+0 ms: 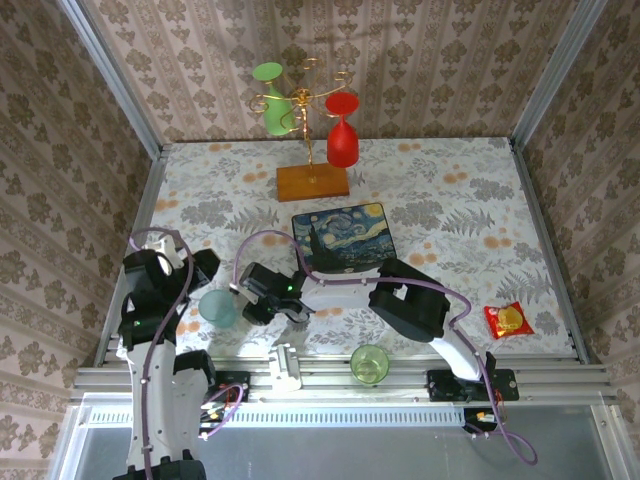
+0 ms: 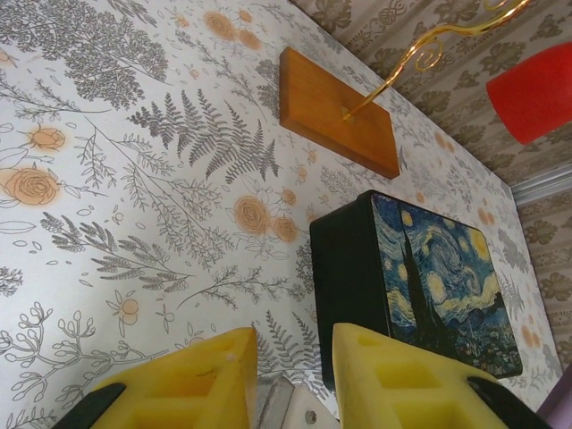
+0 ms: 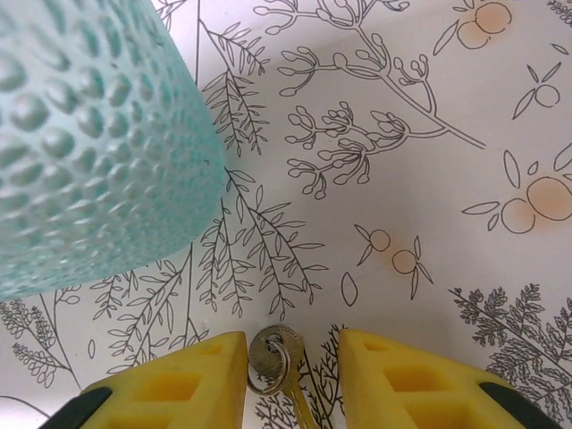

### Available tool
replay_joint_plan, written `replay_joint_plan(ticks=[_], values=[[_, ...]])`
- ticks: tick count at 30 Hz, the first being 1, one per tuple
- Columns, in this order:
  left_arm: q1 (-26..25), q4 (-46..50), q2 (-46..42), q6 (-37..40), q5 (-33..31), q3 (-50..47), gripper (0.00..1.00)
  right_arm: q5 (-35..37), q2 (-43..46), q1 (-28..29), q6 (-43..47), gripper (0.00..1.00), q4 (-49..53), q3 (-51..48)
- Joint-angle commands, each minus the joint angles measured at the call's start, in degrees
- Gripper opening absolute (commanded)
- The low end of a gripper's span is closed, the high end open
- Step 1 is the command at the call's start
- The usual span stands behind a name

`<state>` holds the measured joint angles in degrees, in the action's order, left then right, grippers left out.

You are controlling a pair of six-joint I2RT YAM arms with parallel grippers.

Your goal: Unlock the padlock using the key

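Observation:
A small silver key on a ring lies flat on the flowered tablecloth. My right gripper is open around it. The yellow fingers stand on either side, and the ring almost touches the left one. In the top view this gripper reaches left across the near table, beside a teal cup. My left gripper hovers at the near left. It is shut on a small pale metal piece with a rivet, the padlock, which is mostly cut off by the frame edge.
The bumpy teal cup stands close to the left of the key. A starry-night box lies mid-table. Behind it a wooden-based stand holds a green and a red glass. A green cup and a snack packet sit near the front.

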<state>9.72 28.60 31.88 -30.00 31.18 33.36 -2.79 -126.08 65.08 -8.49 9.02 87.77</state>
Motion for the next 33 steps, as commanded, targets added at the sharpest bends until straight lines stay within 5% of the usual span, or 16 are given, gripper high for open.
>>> replay_joint_plan(ticks=[1, 9, 20, 33], values=[[-0.48, -1.93, -0.47, -0.74, 1.64, -0.76, 0.29, 1.55, -1.91, 0.39, 0.91, 0.33, 1.25, 1.53], [-0.69, -1.95, -0.75, -0.76, 1.52, -0.92, 0.29, 1.73, -4.4, 1.36, 0.92, 0.29, 2.05, 4.04], [-0.88, -2.17, -0.85, -0.24, 1.75, -0.8, 0.3, -0.81, -3.2, 1.81, -0.34, 0.0, -0.58, 0.93], [-1.71, -2.31, -0.59, -0.19, 1.68, 0.47, 0.29, -3.41, 6.81, -2.36, -4.98, 0.0, -5.46, -8.33]])
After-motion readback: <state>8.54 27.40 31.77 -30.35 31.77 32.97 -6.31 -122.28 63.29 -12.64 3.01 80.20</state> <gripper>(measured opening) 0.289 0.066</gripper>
